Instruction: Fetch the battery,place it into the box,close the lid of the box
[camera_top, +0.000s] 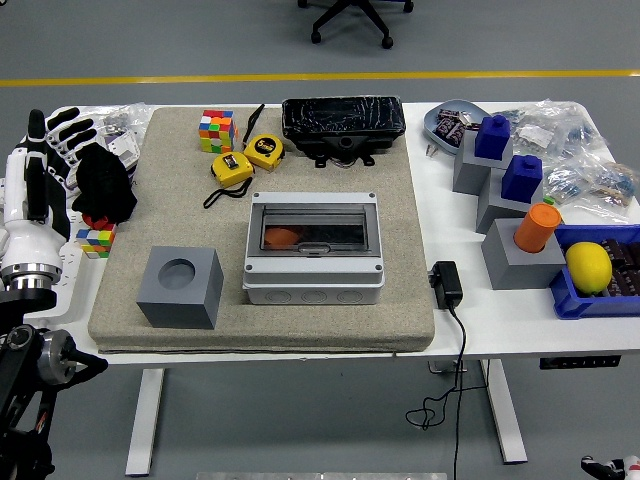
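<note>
Well apart: box (314, 250), left fingers (62, 135)

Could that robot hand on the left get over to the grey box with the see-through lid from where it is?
Probably yes. The left hand is open at the table's left edge, and only low things like the black cloth and the yellow tape measures sit between it and the box.

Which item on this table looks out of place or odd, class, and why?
An orange object already lies inside the grey box under its closed clear lid. The grey block beside it has an empty round hole. Nothing is spilled or damaged.
</note>
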